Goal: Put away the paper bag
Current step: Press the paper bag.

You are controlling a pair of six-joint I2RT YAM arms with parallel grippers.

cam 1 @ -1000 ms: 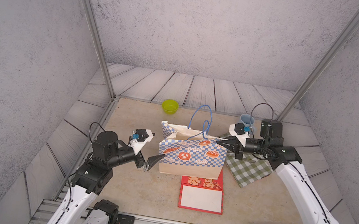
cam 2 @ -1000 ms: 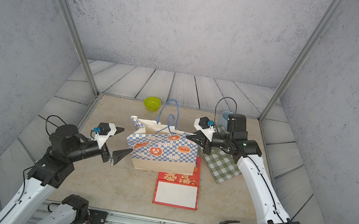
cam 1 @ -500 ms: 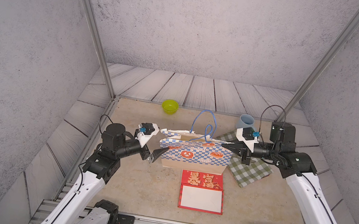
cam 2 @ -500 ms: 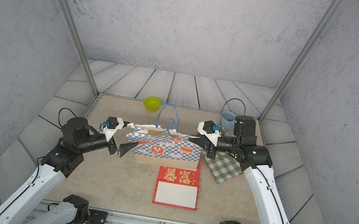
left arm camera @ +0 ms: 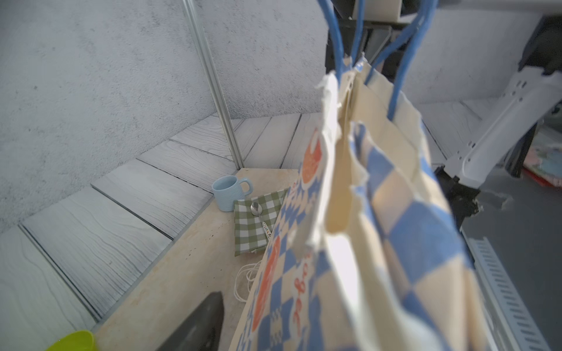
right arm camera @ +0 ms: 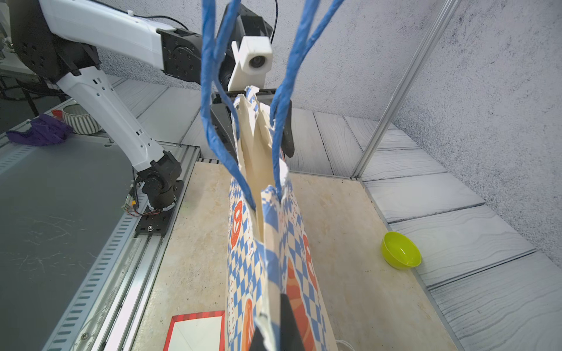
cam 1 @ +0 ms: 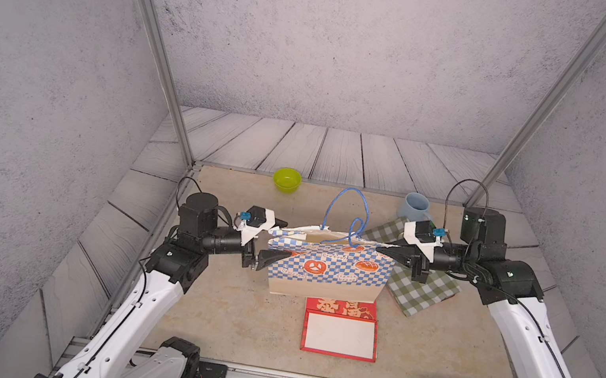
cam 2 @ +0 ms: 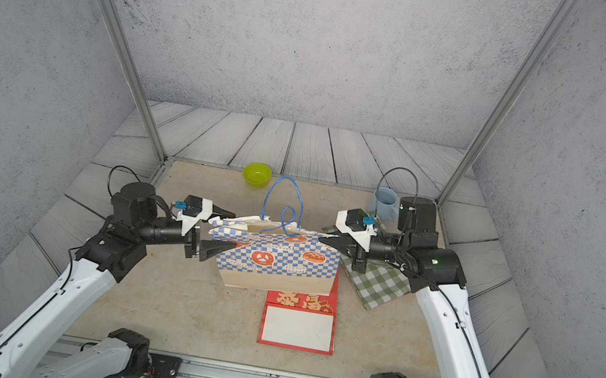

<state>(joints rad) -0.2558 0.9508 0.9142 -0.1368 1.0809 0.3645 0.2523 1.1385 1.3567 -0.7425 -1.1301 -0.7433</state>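
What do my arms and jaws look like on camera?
The left arm and right arm match: white links, black joints, a black cylindrical housing at each wrist. The left gripper and right gripper have black pointed jaws, a white camera block with a blue connector, and a looping black cable.

Blocked mid-table by the upright paper bag (cam 1: 324, 272), red card (cam 1: 342, 332) just before it. Crowded back right by checked cloth (cam 1: 424, 298) and mug (cam 1: 414, 208). Free over bare tabletop (cam 1: 222, 310) front left.
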